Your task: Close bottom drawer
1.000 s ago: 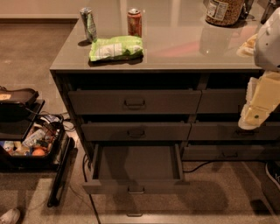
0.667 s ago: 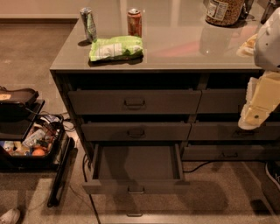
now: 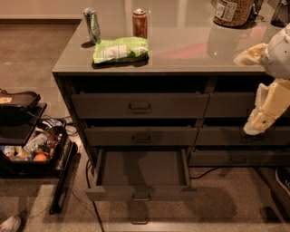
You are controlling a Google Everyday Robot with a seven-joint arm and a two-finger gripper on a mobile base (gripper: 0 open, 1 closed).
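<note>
The bottom drawer [image 3: 141, 192] of the wide left column stands pulled out toward me, and its dark inside shows nothing in it. A small metal pull [image 3: 141, 197] sits in the middle of its front. The two drawers above it, middle [image 3: 141, 136] and top [image 3: 139, 105], are pushed in. My gripper [image 3: 266, 111], cream-coloured, hangs at the right edge of the view in front of the right-hand drawer column. It is well above and to the right of the pulled-out drawer and touches none of the drawers.
On the counter top [image 3: 181, 50] lie a green chip bag [image 3: 120, 49], two cans [image 3: 93, 25] [image 3: 140, 22] and a jar [image 3: 233, 11]. An open black case [image 3: 27, 145] with small items sits on the floor at left. A black bar [image 3: 61, 183] and a cable [image 3: 90, 190] lie beside the drawer.
</note>
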